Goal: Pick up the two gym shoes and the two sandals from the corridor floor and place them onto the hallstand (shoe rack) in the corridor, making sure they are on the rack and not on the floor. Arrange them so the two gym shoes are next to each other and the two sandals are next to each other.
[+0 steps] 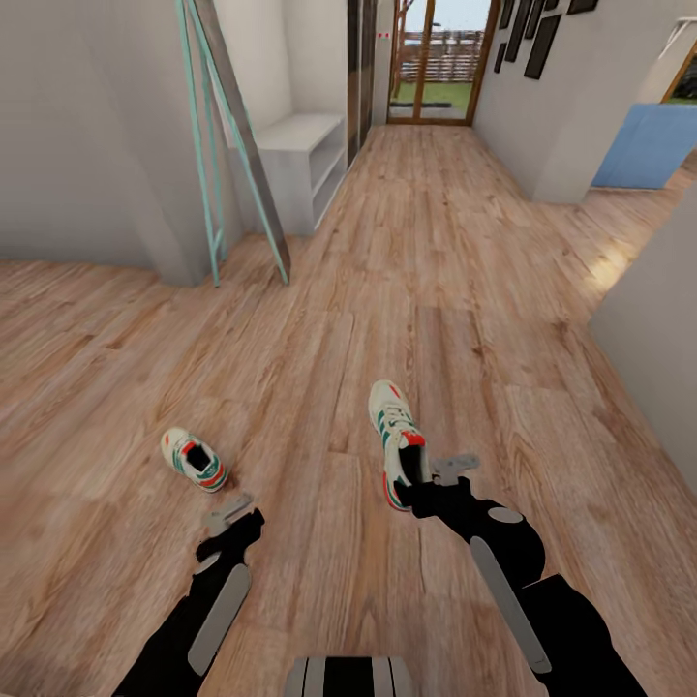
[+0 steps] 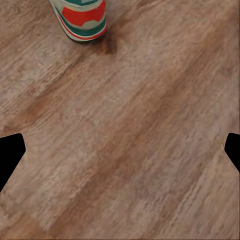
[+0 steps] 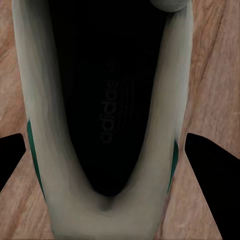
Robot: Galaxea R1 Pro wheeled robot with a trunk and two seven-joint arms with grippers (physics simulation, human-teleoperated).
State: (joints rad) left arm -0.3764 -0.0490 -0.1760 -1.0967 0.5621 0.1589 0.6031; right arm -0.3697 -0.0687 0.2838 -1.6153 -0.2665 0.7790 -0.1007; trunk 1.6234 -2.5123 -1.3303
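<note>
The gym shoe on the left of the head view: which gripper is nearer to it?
Left. The left gripper hovers open just behind that gym shoe, not touching. The right gripper is at the other gym shoe, across the floor.

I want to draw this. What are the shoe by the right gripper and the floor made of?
The gym shoe looks like smooth white leather or a leather look-alike, matte, with green stripes and a dark fabric-looking lining inside. The floor looks like wood planks or laminate: light brown, visible grain and plank seams, a soft sheen.

Bright even render, soft shadows, wide-angle stretch
</note>
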